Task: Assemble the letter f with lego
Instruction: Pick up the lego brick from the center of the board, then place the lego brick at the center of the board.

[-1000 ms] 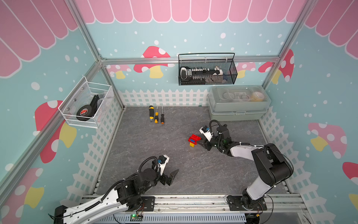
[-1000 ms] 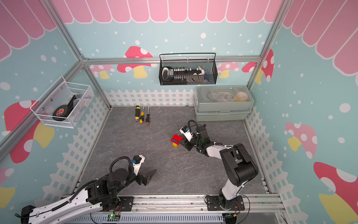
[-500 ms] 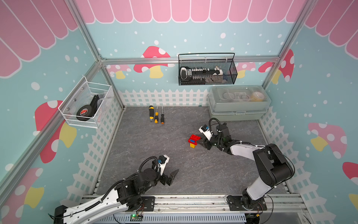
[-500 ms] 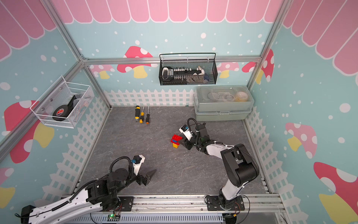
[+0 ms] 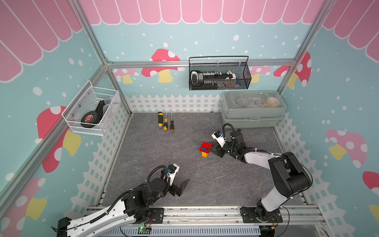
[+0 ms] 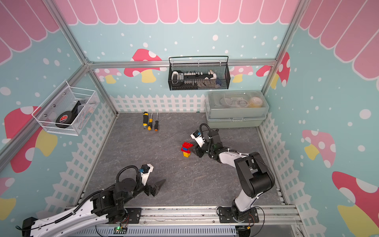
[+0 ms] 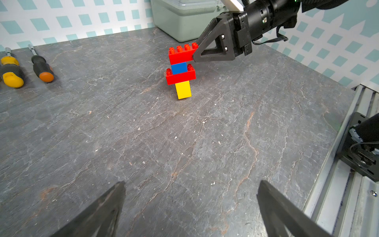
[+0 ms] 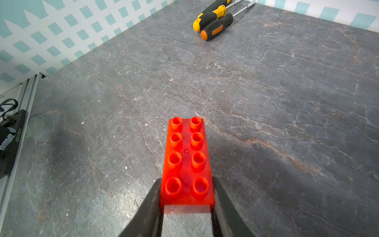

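The letter f (image 5: 205,149) (image 6: 186,149) stands upright on the grey floor. In the left wrist view it (image 7: 181,69) is a yellow lego brick (image 7: 183,89) at the bottom, a red bar (image 7: 180,77), a blue brick (image 7: 179,68) and a top red bar (image 7: 180,55). My right gripper (image 5: 212,148) (image 6: 193,148) (image 7: 195,54) (image 8: 186,180) is shut on one end of the top red bar (image 8: 186,156). My left gripper (image 5: 183,185) (image 6: 162,182) (image 7: 191,182) rests open near the front rail, with nothing between its fingers.
Two screwdrivers (image 5: 165,123) (image 7: 12,71) (image 8: 213,22) and a utility knife lie at the back of the floor. A grey lidded box (image 5: 252,110) stands at the back right, close behind the right arm. Wire baskets (image 5: 219,76) (image 5: 92,110) hang on the walls. A metal rail (image 5: 205,213) runs along the front.
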Controlling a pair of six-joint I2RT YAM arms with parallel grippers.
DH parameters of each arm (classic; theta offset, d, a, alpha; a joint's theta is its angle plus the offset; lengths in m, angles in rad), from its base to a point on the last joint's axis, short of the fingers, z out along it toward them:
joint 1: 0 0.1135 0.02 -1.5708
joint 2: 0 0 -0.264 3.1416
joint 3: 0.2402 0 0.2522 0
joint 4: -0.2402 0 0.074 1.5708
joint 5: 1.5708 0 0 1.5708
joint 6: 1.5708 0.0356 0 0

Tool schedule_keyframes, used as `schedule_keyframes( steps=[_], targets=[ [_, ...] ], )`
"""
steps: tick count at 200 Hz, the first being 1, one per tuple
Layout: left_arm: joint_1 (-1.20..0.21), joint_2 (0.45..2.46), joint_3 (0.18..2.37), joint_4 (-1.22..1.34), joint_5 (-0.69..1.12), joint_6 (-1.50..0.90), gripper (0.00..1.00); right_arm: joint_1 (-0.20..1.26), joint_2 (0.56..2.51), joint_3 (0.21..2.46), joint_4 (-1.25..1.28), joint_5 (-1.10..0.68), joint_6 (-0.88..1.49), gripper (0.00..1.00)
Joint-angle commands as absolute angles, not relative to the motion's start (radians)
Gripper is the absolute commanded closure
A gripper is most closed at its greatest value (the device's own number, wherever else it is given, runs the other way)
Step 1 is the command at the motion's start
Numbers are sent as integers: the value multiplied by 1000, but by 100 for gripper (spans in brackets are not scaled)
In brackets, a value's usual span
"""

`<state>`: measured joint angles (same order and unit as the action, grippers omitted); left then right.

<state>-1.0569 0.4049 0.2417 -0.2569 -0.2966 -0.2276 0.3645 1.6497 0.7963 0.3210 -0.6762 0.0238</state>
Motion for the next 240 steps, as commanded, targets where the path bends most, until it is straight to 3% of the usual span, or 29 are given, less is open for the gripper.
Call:
schedule_keyframes(
  steps=[1,133,162,196,240],
  targets=[
    [-1064,401,245,-244,-310,-219,1,351,1642,818,369,-740,81,64],
    [-1064,389,242,-245,-306,-218,1,295,1733,894,449,-1069,432,65],
    [-1065,388,242,-245,-304,-218,1,293,1715,922,294,-1091,442,66],
    [-1065,386,241,-246,-302,-217,1,292,1650,992,-61,-979,255,66],
    [-1063,385,242,-246,-298,-216,1,291,1717,995,-63,-1003,332,67]
  ],
)
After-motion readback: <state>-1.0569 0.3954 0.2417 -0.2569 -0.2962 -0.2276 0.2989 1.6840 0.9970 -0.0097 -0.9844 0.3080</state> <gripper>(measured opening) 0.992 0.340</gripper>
